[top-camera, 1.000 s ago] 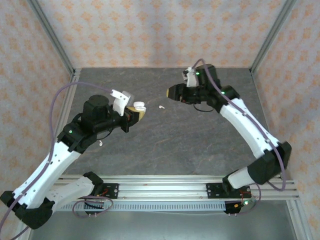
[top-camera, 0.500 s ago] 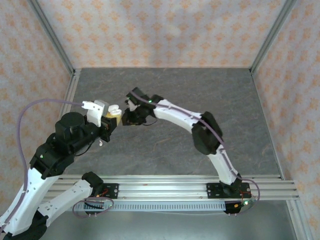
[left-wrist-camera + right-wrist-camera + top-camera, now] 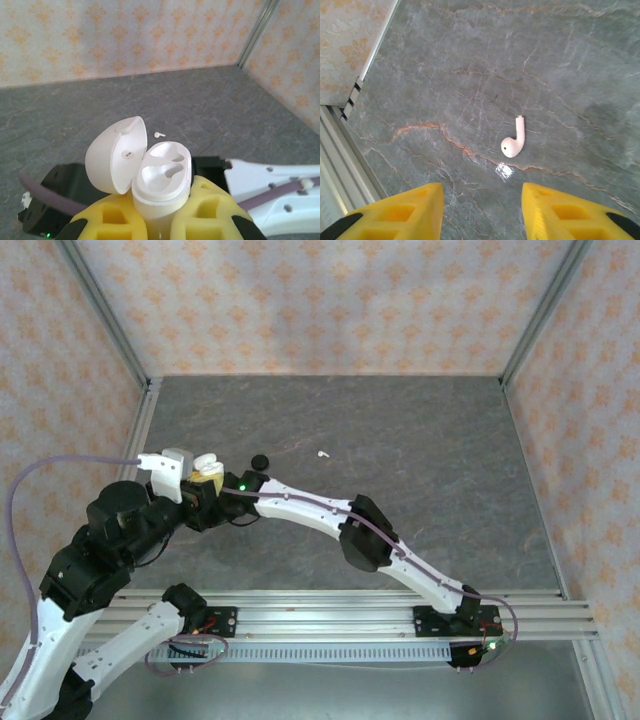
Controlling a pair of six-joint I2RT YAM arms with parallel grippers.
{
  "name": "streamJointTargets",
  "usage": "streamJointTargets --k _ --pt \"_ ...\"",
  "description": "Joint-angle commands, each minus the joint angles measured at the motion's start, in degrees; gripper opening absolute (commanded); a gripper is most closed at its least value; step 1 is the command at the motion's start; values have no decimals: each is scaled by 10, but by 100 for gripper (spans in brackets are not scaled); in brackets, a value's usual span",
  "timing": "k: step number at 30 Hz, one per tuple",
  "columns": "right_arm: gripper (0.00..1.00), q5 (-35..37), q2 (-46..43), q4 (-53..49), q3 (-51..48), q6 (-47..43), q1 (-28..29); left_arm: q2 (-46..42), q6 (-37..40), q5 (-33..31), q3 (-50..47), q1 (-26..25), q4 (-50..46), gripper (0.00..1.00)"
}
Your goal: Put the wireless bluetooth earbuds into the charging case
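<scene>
Nothing is seated yet: the left gripper (image 3: 157,216) clamps the open, empty case (image 3: 163,172), while the right gripper (image 3: 481,194), jaws apart and bare, hovers above one white earbud (image 3: 514,140) on the table (image 3: 420,75), a second earbud (image 3: 159,134) lying farther off.

- The desk (image 3: 470,60) is coloured grey and marbled with pale and rust veins.
- The walls (image 3: 330,300) are patterned with orange floral motifs on cream.
- The earbud (image 3: 514,140) and charging case (image 3: 160,175) are finished in white.
- The left end effector (image 3: 159,212) and right end effector (image 3: 482,202) are tipped in yellow.
</scene>
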Motion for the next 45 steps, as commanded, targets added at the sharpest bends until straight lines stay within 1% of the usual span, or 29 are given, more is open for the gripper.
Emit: streamJointTargets --k 1,10,13,19,27,31,37,42,45 --pt "47 42 22 36 8 -20 6 -17 -17 -24 -9 3 -7 0" --pt "49 113 60 56 32 -28 19 -39 -28 -27 -23 3 -17 0" --pt "50 120 69 66 40 -30 21 -42 -32 -26 -26 3 -16 0" --pt "50 136 111 28 105 -50 33 -40 -32 -26 -26 3 -13 0" --pt "48 163 129 -5 107 -66 35 -39 -33 -26 -31 3 -11 0" --pt "42 177 134 -27 101 -75 36 -41 -36 -27 -37 3 -10 0" --pt "31 214 123 -53 66 -94 36 -48 -42 -28 -55 3 -10 0" --pt "19 215 83 -34 -7 -86 32 -58 -61 -30 -64 3 -14 0" --pt "15 210 53 -32 -55 -75 24 -62 -73 -28 -64 3 -22 0"
